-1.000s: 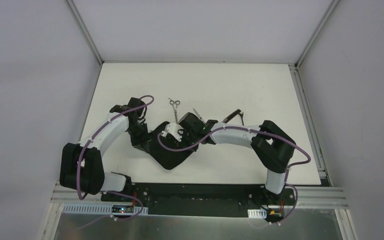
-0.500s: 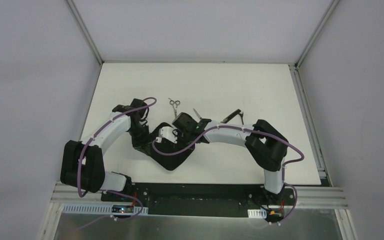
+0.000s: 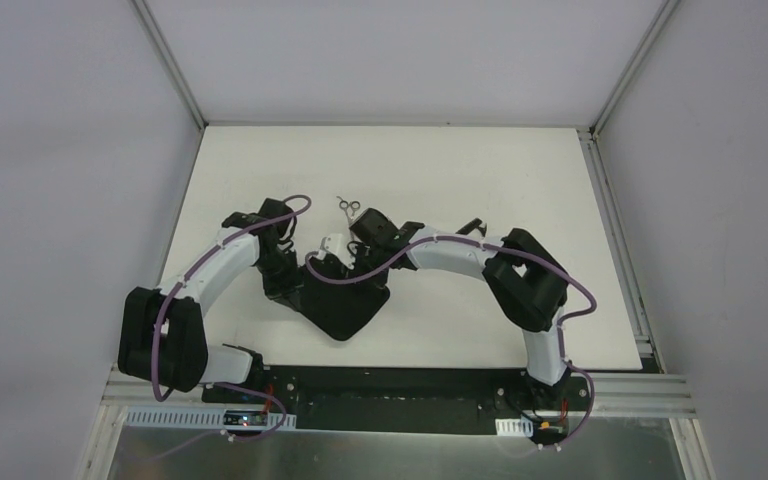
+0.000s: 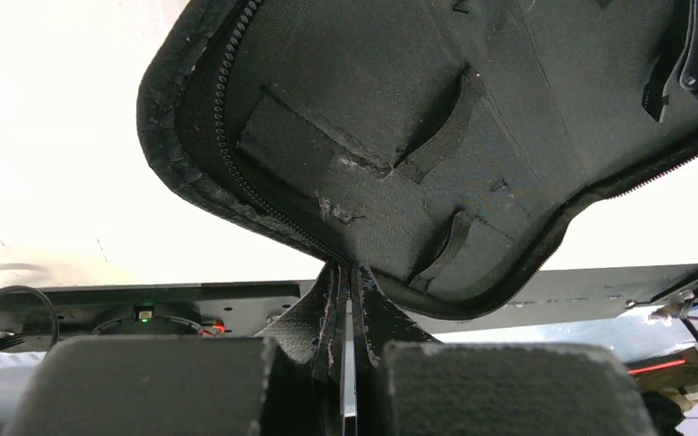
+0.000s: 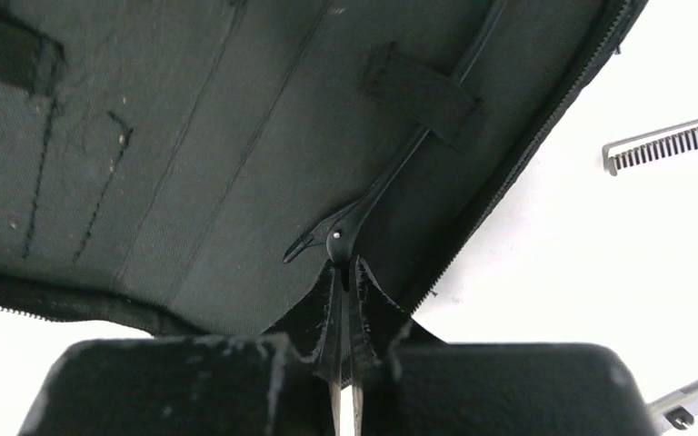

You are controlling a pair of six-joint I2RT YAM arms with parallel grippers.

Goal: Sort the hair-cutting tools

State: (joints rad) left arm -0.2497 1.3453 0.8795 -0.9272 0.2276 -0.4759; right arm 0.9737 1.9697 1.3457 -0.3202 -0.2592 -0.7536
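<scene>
The black zip case lies open near the table's front. My left gripper is shut on its zip rim, and the lining and elastic loops show above the fingers. My right gripper is over the case and shut on a thin dark clip, which runs under an elastic strap on the lining. Silver ring-handled scissors lie beyond the case. A black-handled tool lies to the right. The scissors' toothed blade lies on the table beside the case.
A silver tool end shows at the right wrist view's lower right corner. White walls enclose the table on three sides. The black base rail runs along the near edge.
My right gripper has moved left and farther over the case. The right forearm now hides the small silver tool it had beside it. The left gripper has stayed put.
</scene>
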